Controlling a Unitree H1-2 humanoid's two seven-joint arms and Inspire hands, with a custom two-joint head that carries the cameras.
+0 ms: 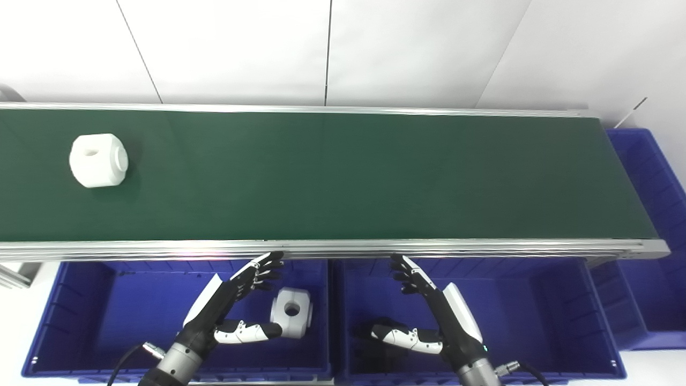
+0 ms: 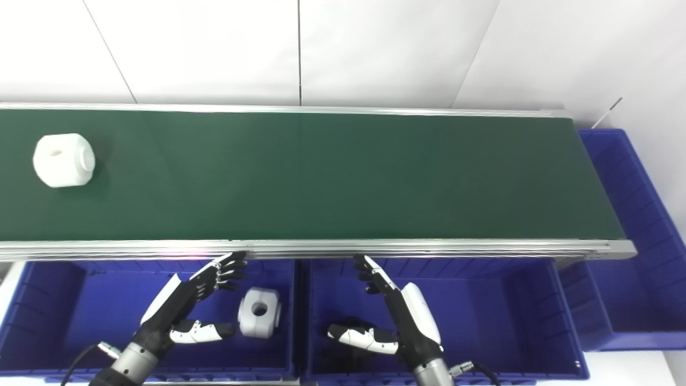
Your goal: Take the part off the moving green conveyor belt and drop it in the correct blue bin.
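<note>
One part (image 1: 98,160) sits on the conveyor belt (image 1: 343,177) at its far left, another part (image 1: 292,312) lies in the left bin (image 1: 69,311) before the belt, beside the right bin (image 1: 536,316).

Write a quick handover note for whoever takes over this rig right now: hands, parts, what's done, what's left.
Left hand: open, holding nothing, over the left blue bin.
Right hand: open, holding nothing, over the middle blue bin.
Done: one white part lies in the left bin, beside the left hand.
Left: another white part sits at the left end of the green belt, untouched; pick and bin it.
</note>
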